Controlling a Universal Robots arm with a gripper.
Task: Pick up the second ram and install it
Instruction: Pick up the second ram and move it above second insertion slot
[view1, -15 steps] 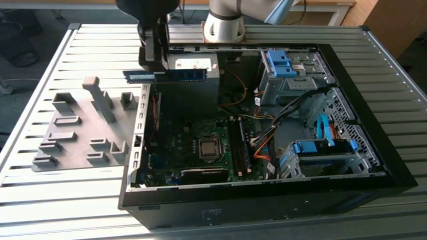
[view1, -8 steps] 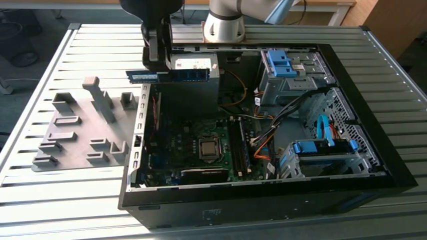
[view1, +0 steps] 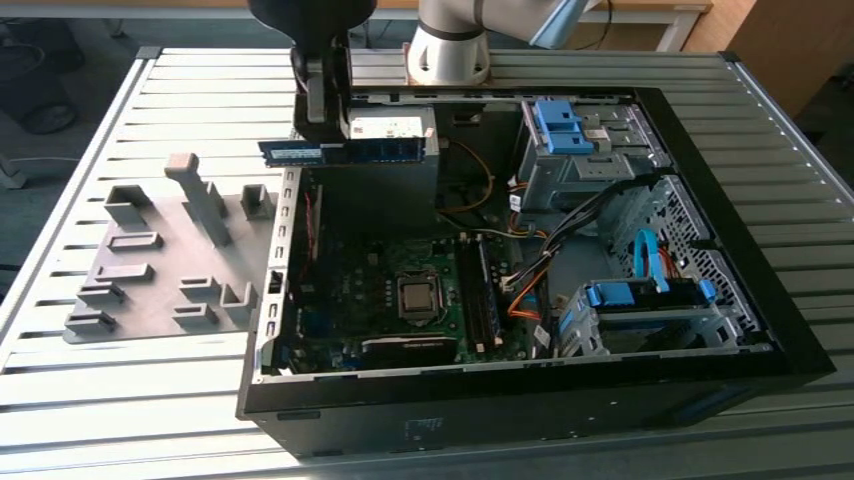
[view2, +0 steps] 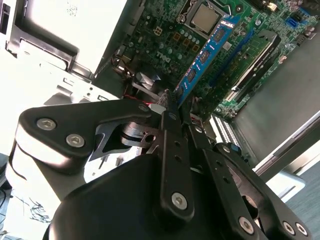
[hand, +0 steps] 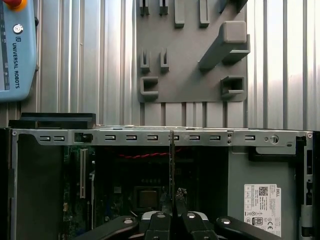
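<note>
The second ram is a thin blue-green strip with black chips and a pale sticker. It hangs level above the far end of the open computer case, near the case's wall on the exterior view's left. My gripper is shut on its upper edge. In the second wrist view the ram runs out from between the fingertips over the motherboard. The first wrist view shows the ram edge-on above my gripper. The ram slots lie on the motherboard beside the processor, below and nearer the camera than the held ram.
A grey fixture plate with upright holders lies on the slatted table on the exterior view's left of the case. Inside the case are a power supply, blue drive cages and loose cables. A teach pendant lies beside the plate.
</note>
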